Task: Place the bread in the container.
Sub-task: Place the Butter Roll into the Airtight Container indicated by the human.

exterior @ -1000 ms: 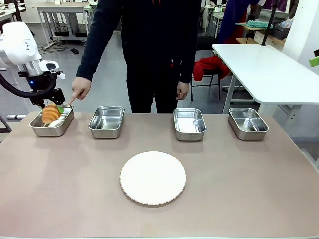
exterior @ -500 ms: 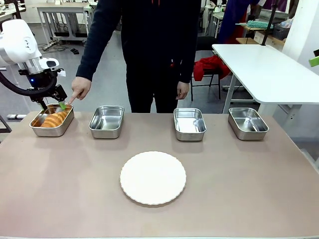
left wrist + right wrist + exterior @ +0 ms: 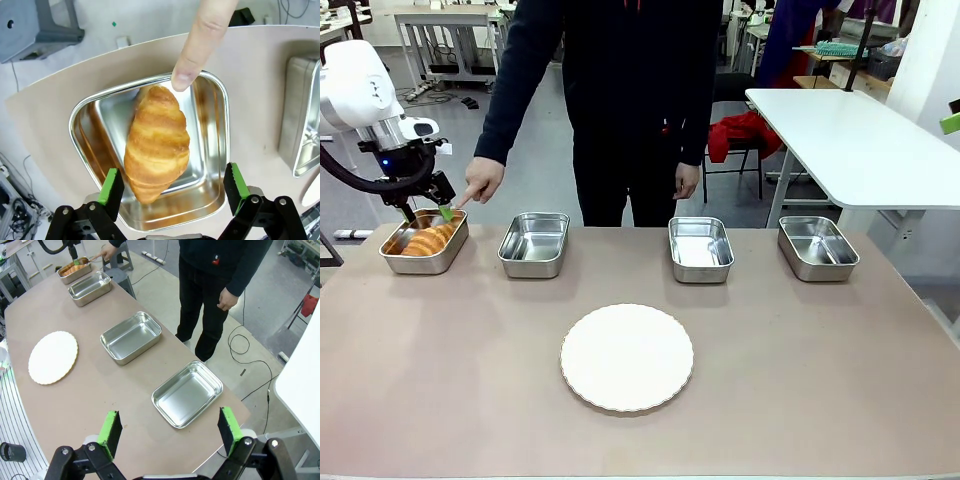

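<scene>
The bread [image 3: 426,240], a golden-brown croissant [image 3: 157,140], lies loose inside the leftmost steel container [image 3: 423,242] [image 3: 207,197] at the table's far left. My left gripper [image 3: 424,213] [image 3: 172,187] hovers just above that container, jaws open and apart from the bread. A person's forefinger [image 3: 200,42] points down at the container's far rim; the hand [image 3: 480,180] is right beside my gripper. My right gripper [image 3: 167,432] hangs open and holds nothing, high over the table's right end above the rightmost pan [image 3: 187,393].
Three more steel pans [image 3: 534,243] [image 3: 700,248] [image 3: 817,247] stand in a row along the far edge. A round white plate [image 3: 627,357] lies mid-table. The person stands close behind the far edge. A white table [image 3: 850,140] is at back right.
The left gripper let go of the bread, which dropped from its fingers into the leftmost container, and the gripper rose slightly. Nothing has moved in the last half second.
</scene>
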Tool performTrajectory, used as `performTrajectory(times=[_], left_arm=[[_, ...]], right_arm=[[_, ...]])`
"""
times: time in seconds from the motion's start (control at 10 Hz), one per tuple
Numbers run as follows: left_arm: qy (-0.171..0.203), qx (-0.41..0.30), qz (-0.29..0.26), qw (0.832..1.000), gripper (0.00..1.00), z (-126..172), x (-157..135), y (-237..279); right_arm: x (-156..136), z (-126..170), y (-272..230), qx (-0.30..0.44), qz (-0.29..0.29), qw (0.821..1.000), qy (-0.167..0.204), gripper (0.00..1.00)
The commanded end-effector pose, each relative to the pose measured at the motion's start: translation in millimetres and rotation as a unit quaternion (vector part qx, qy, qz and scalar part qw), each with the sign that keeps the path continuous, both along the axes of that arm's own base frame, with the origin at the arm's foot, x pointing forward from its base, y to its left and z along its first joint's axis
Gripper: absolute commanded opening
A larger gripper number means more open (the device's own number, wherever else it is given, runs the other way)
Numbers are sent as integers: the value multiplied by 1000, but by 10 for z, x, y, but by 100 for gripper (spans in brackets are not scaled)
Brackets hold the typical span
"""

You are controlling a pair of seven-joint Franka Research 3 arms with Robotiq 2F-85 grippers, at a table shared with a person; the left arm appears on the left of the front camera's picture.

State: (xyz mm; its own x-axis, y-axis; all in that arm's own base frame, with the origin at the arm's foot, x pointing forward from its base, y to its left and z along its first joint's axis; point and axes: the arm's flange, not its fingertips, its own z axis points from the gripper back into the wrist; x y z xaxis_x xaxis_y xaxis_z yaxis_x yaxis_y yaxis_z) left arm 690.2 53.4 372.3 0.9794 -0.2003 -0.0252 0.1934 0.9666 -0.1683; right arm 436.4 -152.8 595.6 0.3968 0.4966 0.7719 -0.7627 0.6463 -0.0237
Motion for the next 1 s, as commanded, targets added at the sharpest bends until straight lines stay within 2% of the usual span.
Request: performTrajectory(times=[0.0, 0.2, 0.5, 0.7, 0.9], left_arm=[[-20, -15, 20, 999, 100, 236, -184, -55], [-65, -17, 46, 997, 100, 618, -606, -219], [-133, -9, 40, 990, 100, 1045, -1380, -499], [-168, 9, 37, 985, 100, 1104, -1880, -595], [-183, 8, 31, 983, 100, 1066, -2395, -640]], right_arm=[[-3, 21, 1, 7, 3, 1000, -8, 100], [-3, 21, 1, 7, 3, 1000, -8, 100], [-3, 21, 1, 7, 3, 1000, -8, 100], [-3, 21, 1, 7, 3, 1000, -8, 100], [-3, 21, 1, 7, 3, 1000, -8, 100]])
